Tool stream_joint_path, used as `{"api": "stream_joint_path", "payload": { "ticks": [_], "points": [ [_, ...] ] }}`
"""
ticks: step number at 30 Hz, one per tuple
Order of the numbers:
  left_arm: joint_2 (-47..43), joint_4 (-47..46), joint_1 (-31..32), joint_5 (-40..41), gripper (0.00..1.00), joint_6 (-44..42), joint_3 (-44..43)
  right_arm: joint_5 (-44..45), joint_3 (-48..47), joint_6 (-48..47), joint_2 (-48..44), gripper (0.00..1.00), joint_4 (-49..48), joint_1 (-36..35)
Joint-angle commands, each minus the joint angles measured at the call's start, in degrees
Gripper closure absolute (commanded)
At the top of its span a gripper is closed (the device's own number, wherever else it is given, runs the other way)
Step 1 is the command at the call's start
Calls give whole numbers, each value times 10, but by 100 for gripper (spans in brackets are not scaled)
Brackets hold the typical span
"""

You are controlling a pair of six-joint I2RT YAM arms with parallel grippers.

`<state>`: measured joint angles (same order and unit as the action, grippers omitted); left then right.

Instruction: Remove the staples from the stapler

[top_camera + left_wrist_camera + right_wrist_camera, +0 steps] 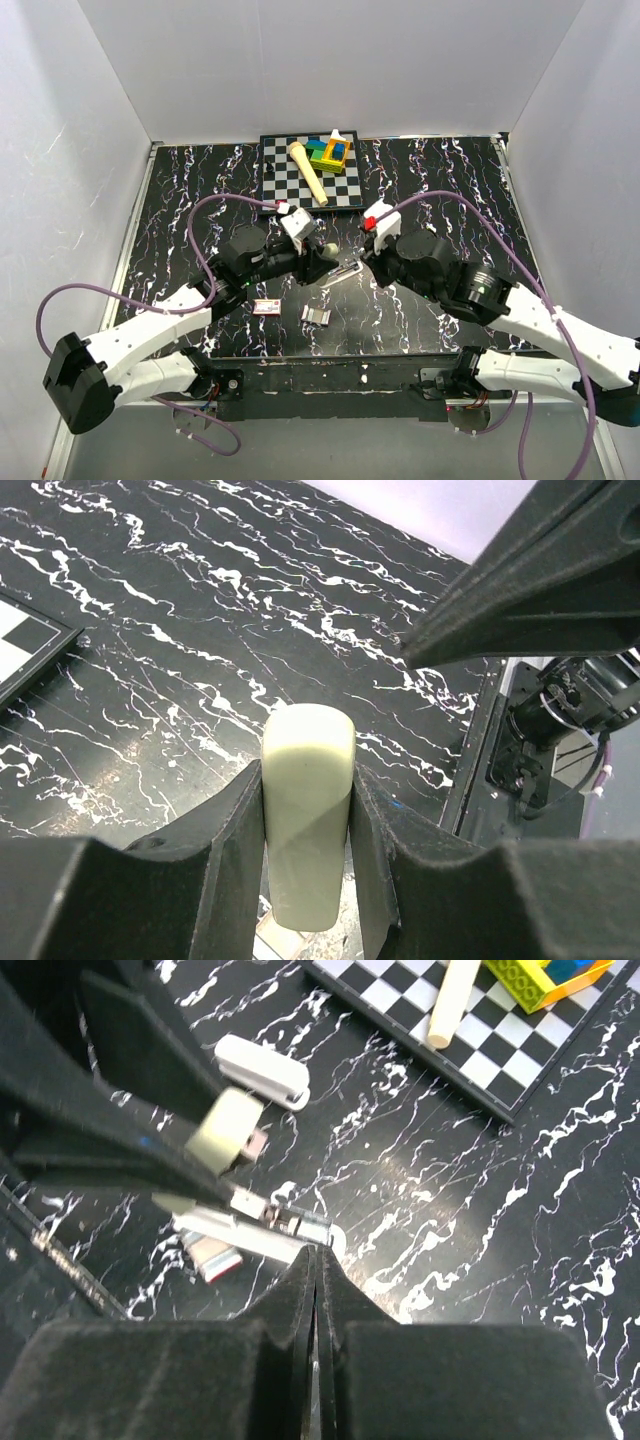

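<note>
The stapler [338, 270] is swung open high above the table's middle. My left gripper [322, 252] is shut on its cream top [308, 830], whose sides are pressed by both fingers [225, 840]. In the right wrist view the cream top [225, 1130] is raised and the silvery magazine rail [285, 1222] juts out below it. My right gripper [316, 1252] is shut, its tips right at the end of that rail, and I see nothing held between them. A short silvery strip of staples [317, 315] lies on the table in front of the stapler.
A small red-and-white box [267, 307] lies left of the staples. At the back, a chessboard [345, 195] carries a wooden stick [308, 172] and coloured blocks [330, 152]. White walls enclose the table.
</note>
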<state>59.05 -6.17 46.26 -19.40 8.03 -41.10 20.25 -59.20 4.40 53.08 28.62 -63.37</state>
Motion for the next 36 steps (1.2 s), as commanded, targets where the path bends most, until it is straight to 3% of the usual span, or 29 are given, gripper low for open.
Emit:
{"api": "stream_joint_path", "payload": {
  "ticks": [1,6,12,36],
  "points": [
    [19,-65,1,25,100,30,-24,-12,16,-11,18,99,-120,47],
    [49,-83,0,42,100,51,-34,-107,75,1,27,99,-214,136],
    [81,-98,0,53,100,74,-40,-169,113,-5,53,99,-280,175],
    [157,-139,-3,152,100,111,-73,-234,236,71,142,99,-426,185]
  ]
}}
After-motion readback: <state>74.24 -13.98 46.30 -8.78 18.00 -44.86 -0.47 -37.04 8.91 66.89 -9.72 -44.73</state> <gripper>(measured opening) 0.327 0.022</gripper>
